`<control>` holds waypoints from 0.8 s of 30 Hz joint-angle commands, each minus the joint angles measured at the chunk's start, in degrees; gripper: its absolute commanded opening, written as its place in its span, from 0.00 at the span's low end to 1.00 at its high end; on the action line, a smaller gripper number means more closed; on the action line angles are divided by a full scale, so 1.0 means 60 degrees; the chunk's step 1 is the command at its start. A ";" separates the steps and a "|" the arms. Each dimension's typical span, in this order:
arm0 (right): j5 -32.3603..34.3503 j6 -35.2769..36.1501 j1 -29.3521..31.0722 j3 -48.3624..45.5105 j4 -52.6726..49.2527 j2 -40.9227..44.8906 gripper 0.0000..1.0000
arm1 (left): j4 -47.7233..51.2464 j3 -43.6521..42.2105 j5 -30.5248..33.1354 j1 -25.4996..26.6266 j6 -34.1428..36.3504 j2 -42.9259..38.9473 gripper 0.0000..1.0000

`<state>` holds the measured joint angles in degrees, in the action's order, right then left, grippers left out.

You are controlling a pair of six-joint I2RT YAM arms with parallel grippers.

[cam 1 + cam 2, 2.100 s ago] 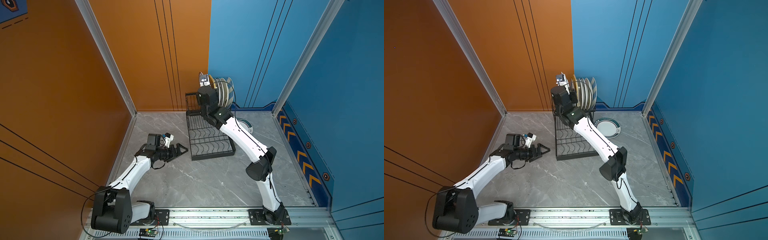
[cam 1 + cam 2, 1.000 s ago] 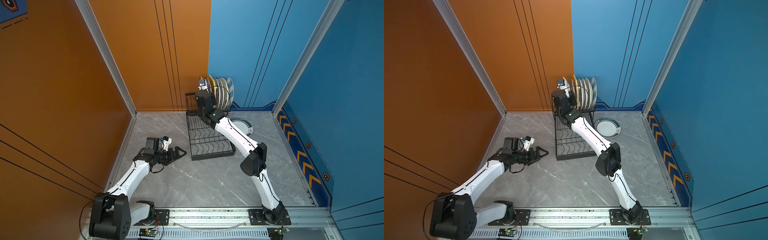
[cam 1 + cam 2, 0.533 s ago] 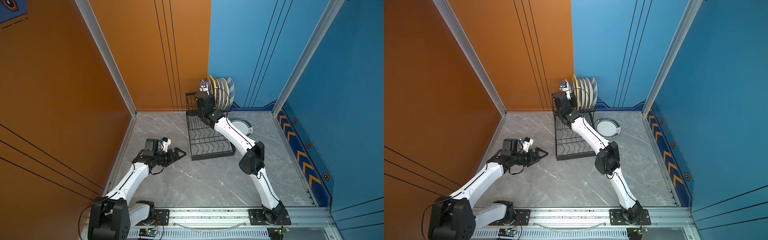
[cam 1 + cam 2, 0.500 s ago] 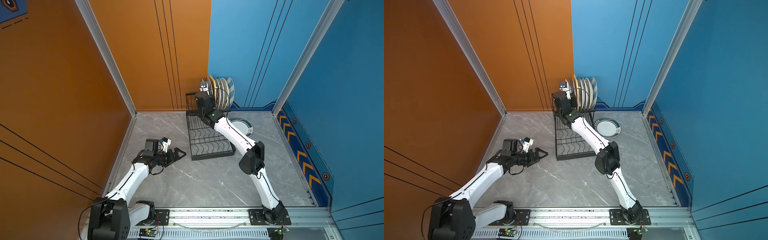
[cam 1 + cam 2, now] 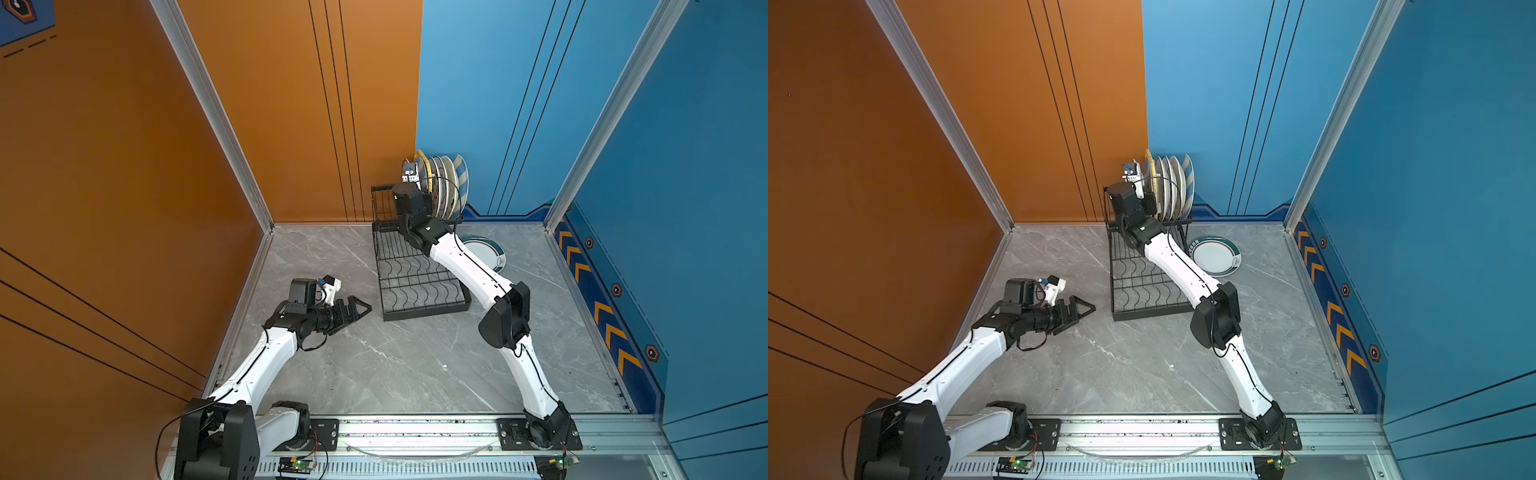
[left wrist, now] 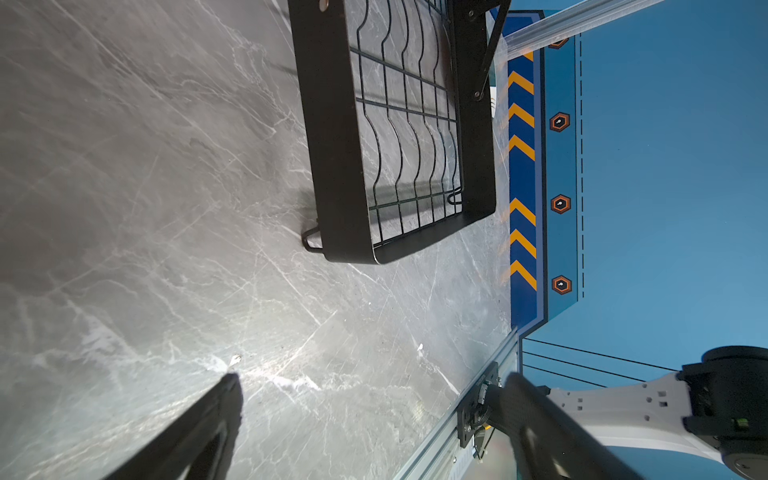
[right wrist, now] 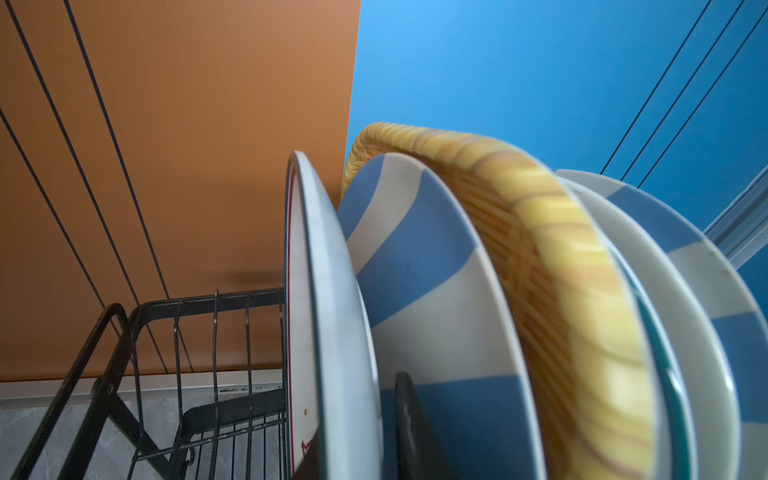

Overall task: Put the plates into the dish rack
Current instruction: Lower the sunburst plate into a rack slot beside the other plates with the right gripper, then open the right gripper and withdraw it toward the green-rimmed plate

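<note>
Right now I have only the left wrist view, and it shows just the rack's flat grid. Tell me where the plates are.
Observer: A row of plates stands on edge in the raised tier of the dish rack, at the back wall.
Operator: Report any plate outside the rack.
Observer: One green-rimmed plate lies flat on the table, right of the rack in both top views.
Operator: Now place the right gripper for me.
Observer: The right gripper is up at that row; one finger shows between a grey-rimmed plate and a blue-striped plate.
</note>
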<state>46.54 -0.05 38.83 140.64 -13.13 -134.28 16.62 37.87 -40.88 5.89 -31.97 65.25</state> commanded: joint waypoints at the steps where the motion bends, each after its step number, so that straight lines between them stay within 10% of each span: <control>1: 0.0081 -0.0050 -0.0027 0.0289 -0.0442 0.0514 0.22 | 0.0167 -0.0109 0.0090 -0.0117 0.0010 -0.0124 0.98; 24: -0.1218 -0.1708 0.0504 -0.2007 -0.1894 0.3822 0.36 | 0.0042 0.0305 0.0061 -0.0091 0.0130 0.0369 0.98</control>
<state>41.30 -6.52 41.82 131.50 -22.15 -115.15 16.56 38.06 -40.88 5.56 -31.92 66.76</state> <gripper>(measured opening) 0.360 0.982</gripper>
